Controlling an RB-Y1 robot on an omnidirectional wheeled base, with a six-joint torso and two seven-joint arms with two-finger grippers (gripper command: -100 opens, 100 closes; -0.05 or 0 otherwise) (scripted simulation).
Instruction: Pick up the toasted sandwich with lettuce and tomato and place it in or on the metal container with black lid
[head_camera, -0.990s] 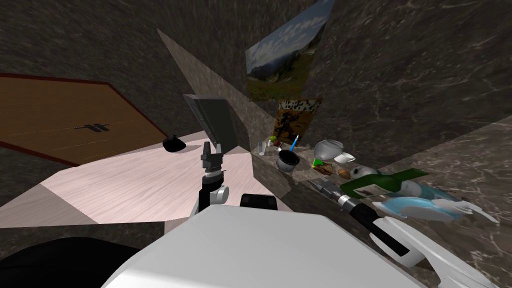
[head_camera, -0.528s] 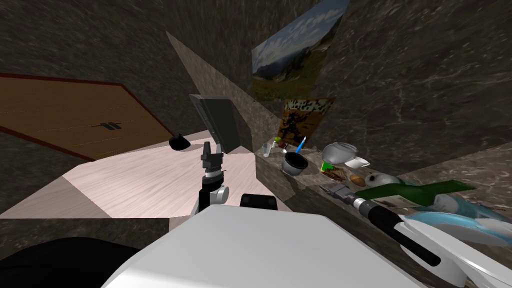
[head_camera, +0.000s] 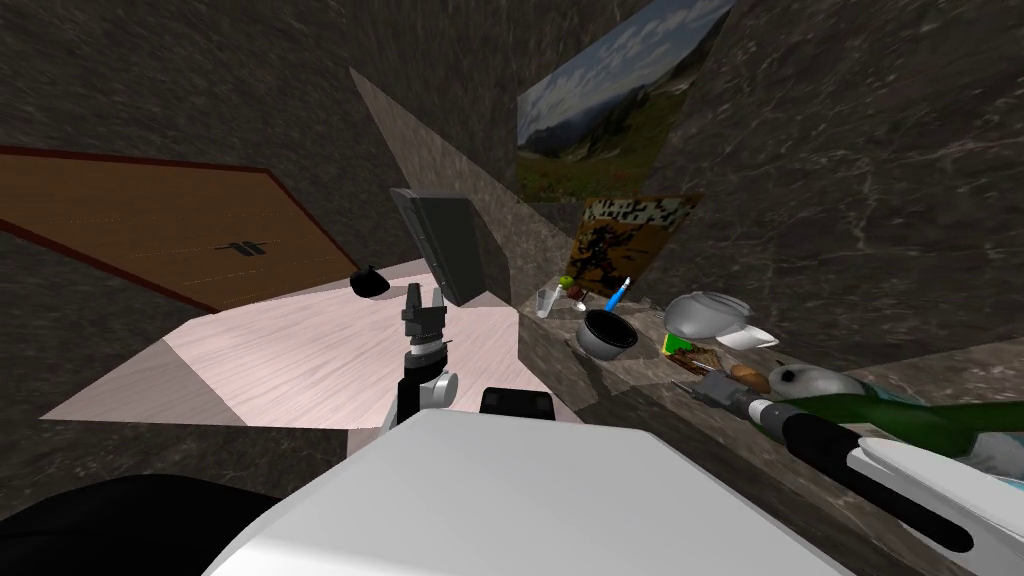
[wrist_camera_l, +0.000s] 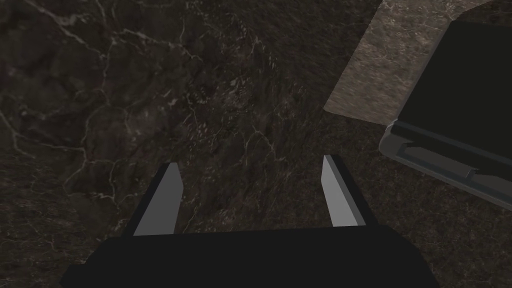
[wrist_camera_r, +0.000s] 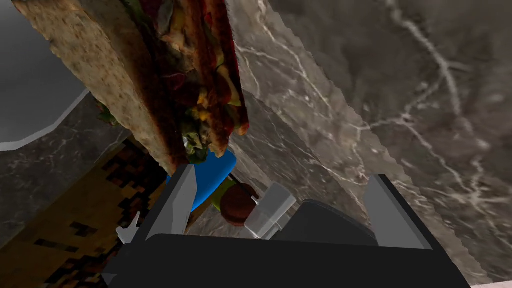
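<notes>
The toasted sandwich (wrist_camera_r: 150, 75), brown bread with red and green filling, lies on the dark marble counter (head_camera: 640, 375) just beyond one fingertip of my right gripper (wrist_camera_r: 285, 200), which is open and holds nothing. In the head view the sandwich (head_camera: 700, 358) sits right ahead of my right gripper (head_camera: 695, 386). The grey metal pot with a black top (head_camera: 605, 335) stands further along the counter; in the right wrist view it is the dark round shape (wrist_camera_r: 325, 222) between the fingers. My left gripper (wrist_camera_l: 250, 200) stays open over the pale floor (head_camera: 300, 360).
Around the sandwich stand a grey lidded bowl (head_camera: 705, 312), a white dish (head_camera: 750, 338), a bread roll (head_camera: 748, 375) and a green bottle (head_camera: 900, 415). Past the pot are a blue pen (head_camera: 615, 295), a glass (head_camera: 545, 300) and a dark flat panel (head_camera: 450, 245).
My head view has swung, so the counter and its things sit further right in the picture. My right gripper has edged closer to the sandwich. The left arm is unchanged.
</notes>
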